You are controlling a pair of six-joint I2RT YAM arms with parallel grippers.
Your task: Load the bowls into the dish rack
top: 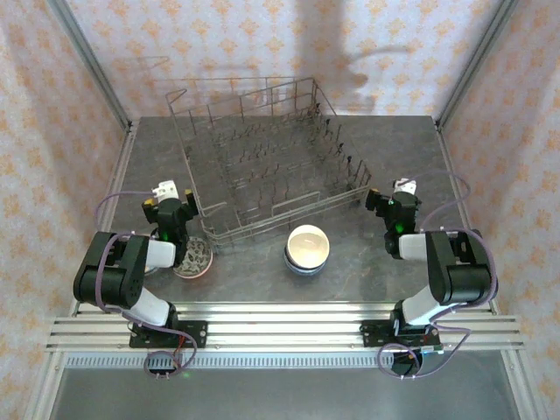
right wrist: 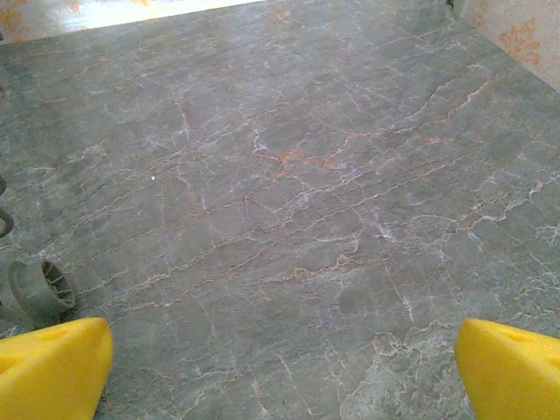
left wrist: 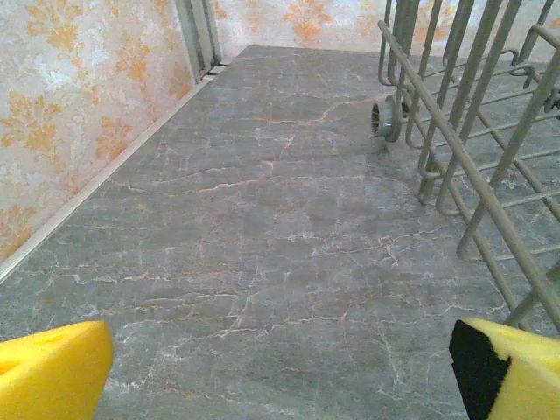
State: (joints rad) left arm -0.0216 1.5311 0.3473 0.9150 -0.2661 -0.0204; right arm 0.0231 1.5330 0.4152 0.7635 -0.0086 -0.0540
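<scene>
You are looking at a grey marble-patterned tabletop [top: 385, 166], veined in white and rust, which forms the base of a small booth. On three sides of that tabletop stand walls [top: 262, 44] papered in pale pink with orange floral motifs. Slim grey metal posts [top: 94, 70] rise at a slant from the tabletop's two far corners. A metal strip [left wrist: 105, 175] runs where its left edge meets the wall. Along the tabletop's near edge lie ribbed aluminium rails [top: 280, 322]. The light is soft and even; blurred grey shadows [top: 350, 52] fall on the wall beyond the tabletop's far edge.
</scene>
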